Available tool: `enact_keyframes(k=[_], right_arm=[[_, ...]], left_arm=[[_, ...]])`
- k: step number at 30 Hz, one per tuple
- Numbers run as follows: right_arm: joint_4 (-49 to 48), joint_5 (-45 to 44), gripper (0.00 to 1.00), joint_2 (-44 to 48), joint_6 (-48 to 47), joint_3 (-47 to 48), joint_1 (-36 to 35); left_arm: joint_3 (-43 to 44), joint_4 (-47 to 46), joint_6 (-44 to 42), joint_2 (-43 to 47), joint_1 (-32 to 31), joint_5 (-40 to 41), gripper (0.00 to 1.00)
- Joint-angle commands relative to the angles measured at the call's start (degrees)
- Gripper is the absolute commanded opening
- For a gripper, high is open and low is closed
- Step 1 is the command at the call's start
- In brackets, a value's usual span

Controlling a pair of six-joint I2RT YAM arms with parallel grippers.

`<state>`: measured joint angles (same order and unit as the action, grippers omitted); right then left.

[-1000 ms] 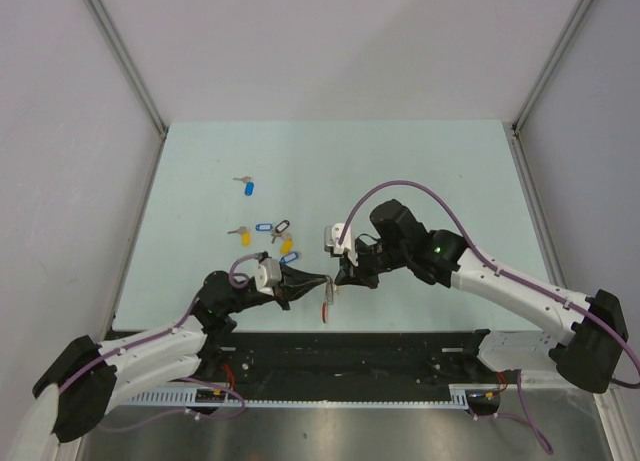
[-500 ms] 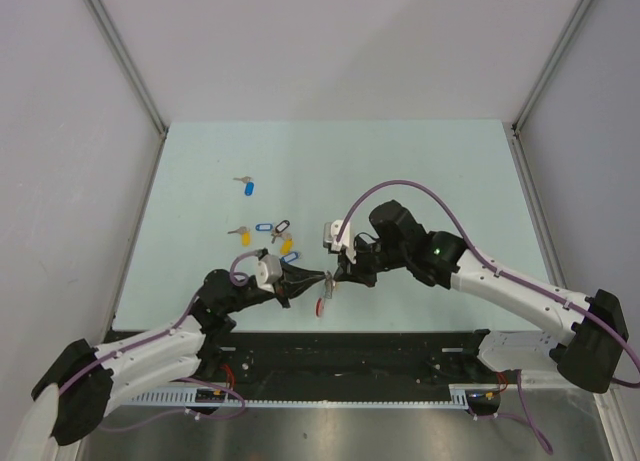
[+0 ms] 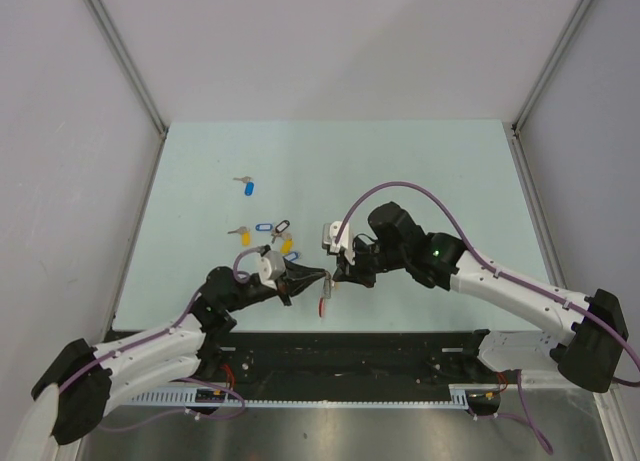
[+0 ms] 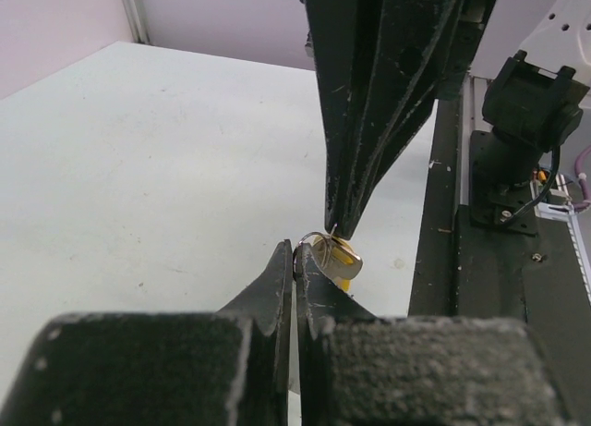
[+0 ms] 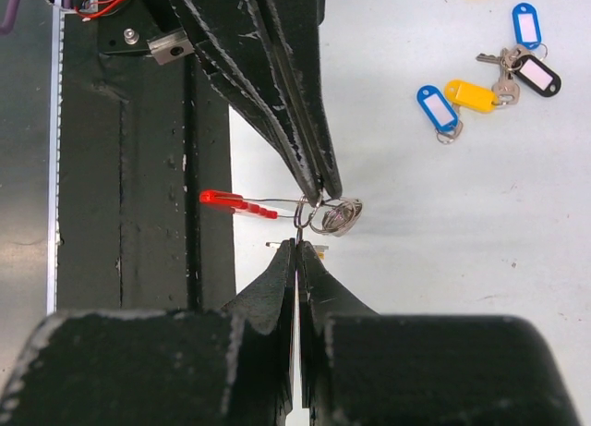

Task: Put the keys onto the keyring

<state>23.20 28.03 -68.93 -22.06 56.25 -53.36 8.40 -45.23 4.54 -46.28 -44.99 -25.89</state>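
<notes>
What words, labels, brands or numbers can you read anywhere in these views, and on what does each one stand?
No text can be read in any view.
The keys: the blue and black tags have white label windows, and they look blank in the right wrist view. From above they are too small to judge.
The left arm and right arm show no brand or number.

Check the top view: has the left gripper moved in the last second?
Yes, slightly. The left gripper, shut on a yellow-tagged key, has crept away from the black rail at the near edge, toward the loose keys.
</notes>
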Motion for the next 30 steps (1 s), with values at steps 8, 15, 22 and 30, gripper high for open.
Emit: enact_keyframes(k=[8,15,22,30], right_arm=[[-7.0,-0.4,0.00,0.4,2.3,0.7,-1.1],[-5.9,-4.0,0.00,1.1,3.6,0.6,-1.0],[-0.2,-3.7,0.00,2.7,3.1,0.3,1.4],[-2.1,0.6,0.00,2.7,2.0,-1.5,4.5]], left_arm=[[4.6,2.8,-0.5,-0.3,-1.8,3.5,0.00],[3.5,3.8,-0.3,2.6,-2.3,6.1,0.00],[1.3,0.2,0.7,3.0,-1.9,7.7,0.00],[-0.6,-6.1,3.0,0.8,0.4,2.0,0.01]])
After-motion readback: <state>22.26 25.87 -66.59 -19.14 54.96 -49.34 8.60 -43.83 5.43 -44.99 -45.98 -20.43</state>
